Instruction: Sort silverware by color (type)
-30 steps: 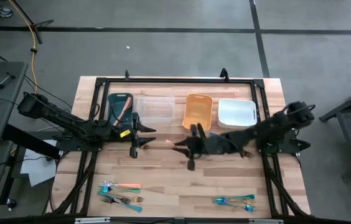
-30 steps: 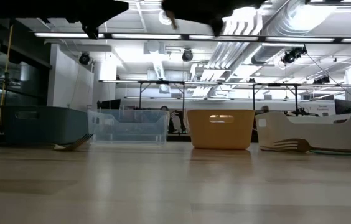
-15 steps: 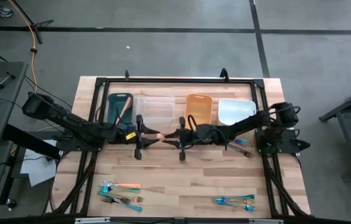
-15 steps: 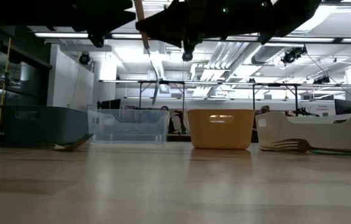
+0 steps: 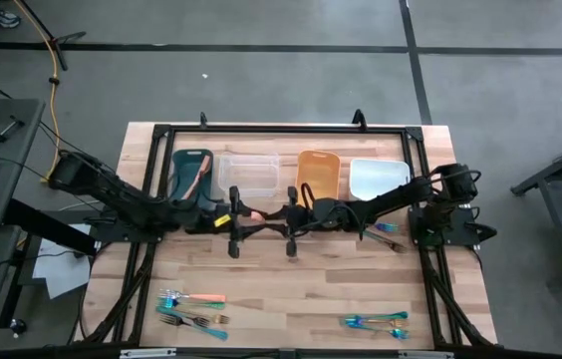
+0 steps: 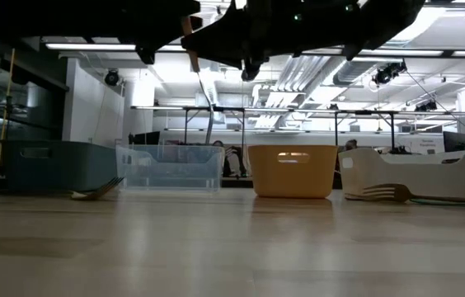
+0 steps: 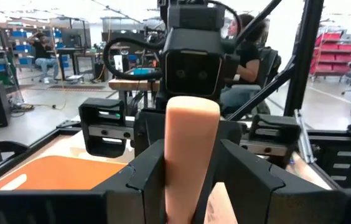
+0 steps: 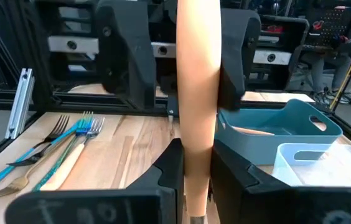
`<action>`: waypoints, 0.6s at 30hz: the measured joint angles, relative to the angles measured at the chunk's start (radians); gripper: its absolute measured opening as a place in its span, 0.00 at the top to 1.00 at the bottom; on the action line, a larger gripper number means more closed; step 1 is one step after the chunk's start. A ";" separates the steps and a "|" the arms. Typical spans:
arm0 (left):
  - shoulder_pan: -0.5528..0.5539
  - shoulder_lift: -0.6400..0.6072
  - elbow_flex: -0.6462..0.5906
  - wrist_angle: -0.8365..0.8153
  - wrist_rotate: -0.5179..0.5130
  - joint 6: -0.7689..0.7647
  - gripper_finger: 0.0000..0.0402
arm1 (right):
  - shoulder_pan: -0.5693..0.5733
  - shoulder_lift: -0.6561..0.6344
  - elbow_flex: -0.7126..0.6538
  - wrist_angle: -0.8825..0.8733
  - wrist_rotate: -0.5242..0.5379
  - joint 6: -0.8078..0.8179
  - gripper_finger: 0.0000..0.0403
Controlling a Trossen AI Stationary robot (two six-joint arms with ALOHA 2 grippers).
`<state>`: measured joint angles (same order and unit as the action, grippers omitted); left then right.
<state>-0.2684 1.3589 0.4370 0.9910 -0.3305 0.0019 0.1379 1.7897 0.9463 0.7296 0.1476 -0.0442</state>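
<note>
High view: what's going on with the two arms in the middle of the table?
Both arms meet above mid-table. The right gripper has its jaws closed on one salmon-handled utensil and the left gripper has its jaws still part open around the handle, so this looks like a handover. The teal bin already holds a salmon piece. More silverware lies in clusters along the edge opposite the bins.

Salmon-orange utensil [image 8: 198, 106] handle between dark grippers over pale wood table [image 5: 291, 289].
Bins run teal [image 5: 191, 172], clear [image 5: 249, 174], orange [image 5: 318, 176], white [image 5: 378, 179]; teal-blue, salmon and gold forks [image 5: 193, 308] lie at the front.
</note>
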 joint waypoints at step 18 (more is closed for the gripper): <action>0.024 -0.057 0.011 -0.133 -0.056 -0.001 0.83 | 0.017 -0.003 0.000 -0.038 0.018 -0.005 0.69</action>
<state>-0.2440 1.3023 0.4477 0.8580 -0.3865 0.0011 0.1551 1.7866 0.9463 0.6915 0.1655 -0.0487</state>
